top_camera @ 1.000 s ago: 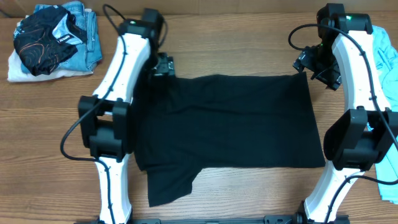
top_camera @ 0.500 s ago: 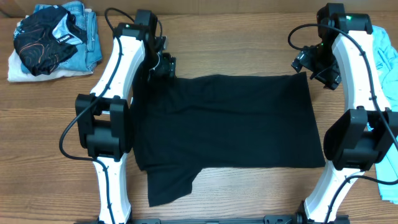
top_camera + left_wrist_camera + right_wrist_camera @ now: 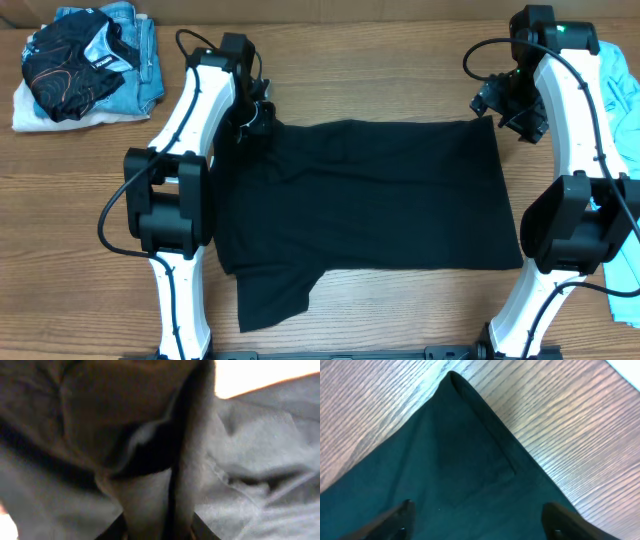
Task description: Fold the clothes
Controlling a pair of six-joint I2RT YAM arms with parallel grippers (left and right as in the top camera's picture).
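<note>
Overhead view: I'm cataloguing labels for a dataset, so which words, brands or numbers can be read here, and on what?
White mark on the dark garment in the far left corner: too small to read.
Black T-shirt: no text shows.
Wrist views: no text.

Bare table (image 3: 380, 80) lies open along the far edge between left arm (image 3: 195, 110) and right arm (image 3: 570, 110); the black T-shirt (image 3: 370, 195) fills the middle, a clothes pile (image 3: 85, 65) the far-left corner, light blue cloth (image 3: 622, 90) the right edge.
</note>
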